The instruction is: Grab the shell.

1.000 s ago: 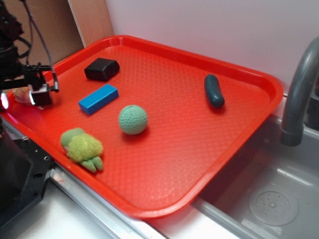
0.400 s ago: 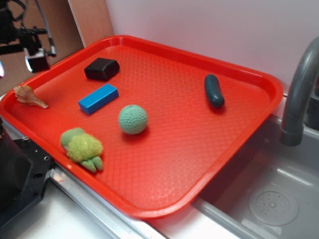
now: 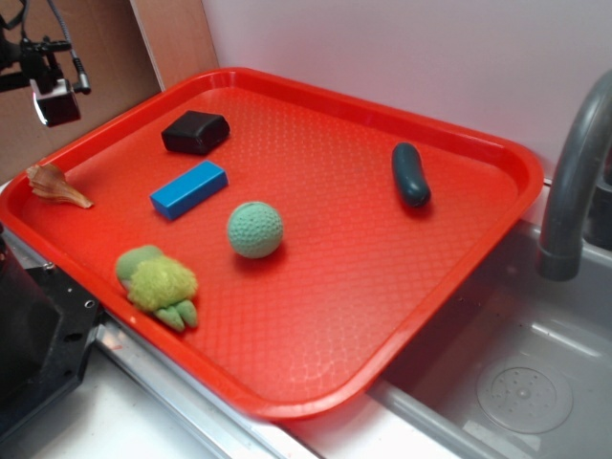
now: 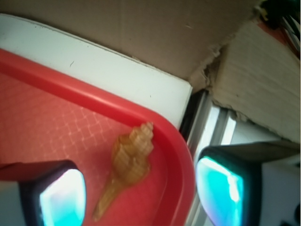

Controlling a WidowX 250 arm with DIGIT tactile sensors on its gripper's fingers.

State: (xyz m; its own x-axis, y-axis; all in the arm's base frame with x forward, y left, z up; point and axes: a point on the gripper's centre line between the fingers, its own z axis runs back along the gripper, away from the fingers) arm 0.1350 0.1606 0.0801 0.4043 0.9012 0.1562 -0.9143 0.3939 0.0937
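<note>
Exterior view: the gripper [image 3: 55, 100] hangs above the red tray's [image 3: 497, 153] far-left corner, holding nothing; the shell [image 3: 55, 185] lies below it, just inside the rim, pointed end towards the blue block [image 3: 189, 189].

Wrist view: the gripper [image 4: 141, 190] is spread wide, and the shell [image 4: 128, 165] lies between its fingers [image 4: 61, 195], long axis roughly along them. A descent could land the outer finger on the rim, because the shell hugs it.
</note>
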